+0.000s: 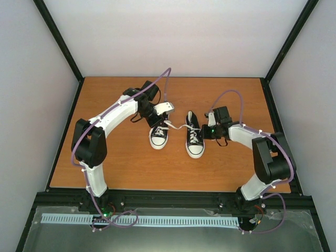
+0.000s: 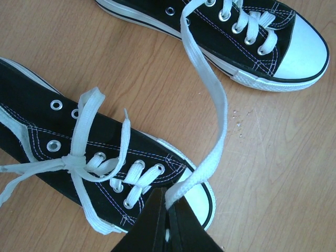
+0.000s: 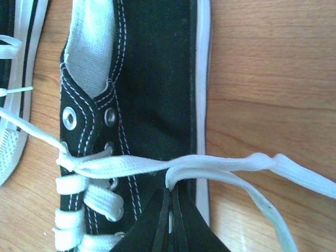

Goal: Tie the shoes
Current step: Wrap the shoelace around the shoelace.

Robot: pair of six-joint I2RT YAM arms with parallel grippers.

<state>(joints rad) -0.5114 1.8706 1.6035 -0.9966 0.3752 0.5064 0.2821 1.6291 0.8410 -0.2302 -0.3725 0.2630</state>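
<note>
Sneakers lie side by side mid-counter, left sneaker (image 1: 158, 136) and right sneaker (image 1: 194, 142), toes toward the arm bases. My left fingers (image 2: 152, 215) are clamped on a white lace (image 2: 218, 105) that, I think, runs to the right sneaker. My right fingers (image 3: 157, 210) pinch a second strand (image 3: 210, 165) beside it. We're mid-knot. Next I'd draw both ends apart evenly without dragging the shoe. The wooden counter (image 1: 105, 168) sits between white walls (image 1: 178, 37) and black frame posts (image 1: 58, 37).

One wooden table (image 1: 131, 168), two black shoes (a left shoe (image 1: 158, 137) and a right shoe (image 1: 195, 144)), two white laces (image 2: 223, 121), two arms (image 1: 113, 116), two grippers (the left gripper (image 2: 168, 202) and the right gripper (image 3: 170, 191)) and two purple cables (image 1: 155, 79) are in view.
</note>
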